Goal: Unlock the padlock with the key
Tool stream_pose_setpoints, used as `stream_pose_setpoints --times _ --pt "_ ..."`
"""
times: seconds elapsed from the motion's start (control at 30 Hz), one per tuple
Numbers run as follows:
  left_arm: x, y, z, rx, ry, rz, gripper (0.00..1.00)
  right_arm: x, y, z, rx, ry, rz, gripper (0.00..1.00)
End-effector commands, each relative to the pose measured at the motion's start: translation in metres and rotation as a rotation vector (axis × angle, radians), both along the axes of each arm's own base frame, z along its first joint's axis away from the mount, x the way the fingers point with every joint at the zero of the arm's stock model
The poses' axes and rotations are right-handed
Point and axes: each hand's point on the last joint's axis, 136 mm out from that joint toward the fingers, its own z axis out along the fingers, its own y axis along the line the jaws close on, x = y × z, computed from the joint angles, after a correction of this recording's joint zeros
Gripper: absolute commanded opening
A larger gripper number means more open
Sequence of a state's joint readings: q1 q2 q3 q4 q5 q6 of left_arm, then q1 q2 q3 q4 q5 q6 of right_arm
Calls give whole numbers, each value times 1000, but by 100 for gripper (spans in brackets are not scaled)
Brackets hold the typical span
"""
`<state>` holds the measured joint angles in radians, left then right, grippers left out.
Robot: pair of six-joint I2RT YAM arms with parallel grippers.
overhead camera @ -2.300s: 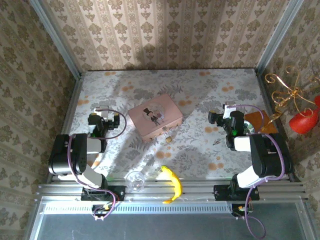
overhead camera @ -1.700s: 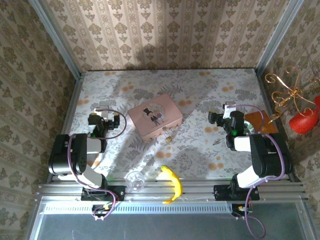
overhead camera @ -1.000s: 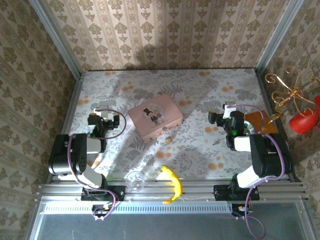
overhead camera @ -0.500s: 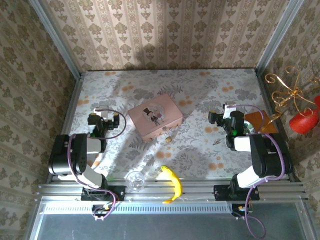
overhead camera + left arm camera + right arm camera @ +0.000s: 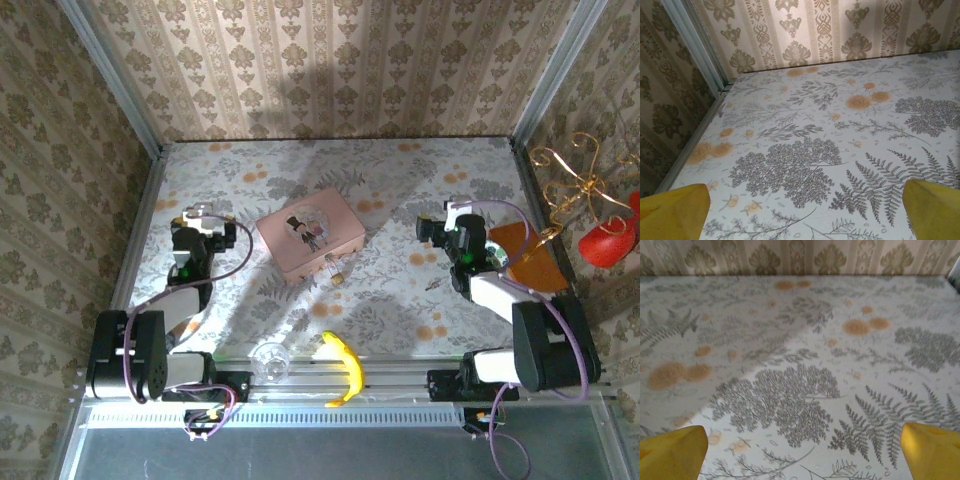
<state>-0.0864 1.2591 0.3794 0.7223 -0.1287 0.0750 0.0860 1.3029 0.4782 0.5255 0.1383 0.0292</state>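
Progress nil: padlock (image 5: 339, 273) lies on the tabletop (image 5: 400, 180) just beside the pink tin (image 5: 308, 233). The key (image 5: 432, 285), probably that dark sliver, lies untouched near the right arm. Left claw (image 5: 800, 212) and right claw (image 5: 802, 452) both spread wide, empty. Pickup, insertion and turning all remain.

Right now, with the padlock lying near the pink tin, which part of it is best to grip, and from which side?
Grip the padlock by its brass body, not the thin loop. It lies flat, close to the near edge of the pink tin, loop apparently pointing at the tin. So come straight down from above, probably; the tin blocks the far side.
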Motion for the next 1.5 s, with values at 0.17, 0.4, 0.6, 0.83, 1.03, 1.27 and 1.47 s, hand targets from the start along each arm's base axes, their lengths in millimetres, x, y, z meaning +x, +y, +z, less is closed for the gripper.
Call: stream_pose_setpoints --times 0.17,0.4,0.6,0.83,1.03,1.27,1.47 --pt "-18 -5 48 -93 -30 25 100 -55 -4 22 -106 146 -149 98" --pt "-38 -18 77 -231 -84 -8 100 -114 -11 22 2 266 -269 64" --pt "-48 -25 81 -341 -105 -33 100 -151 -12 -1 115 456 -366 45" --pt "-50 -25 82 -387 -121 -30 100 -161 8 -46 236 629 -424 38" --pt "-52 -23 81 -389 -122 -21 100 -158 12 -71 291 622 -503 34" --pt "-54 -22 80 -384 -125 -18 100 -154 7 -82 303 591 -555 34" --pt "-53 -23 81 -385 -124 -24 100 -146 14 -90 324 588 -536 35"
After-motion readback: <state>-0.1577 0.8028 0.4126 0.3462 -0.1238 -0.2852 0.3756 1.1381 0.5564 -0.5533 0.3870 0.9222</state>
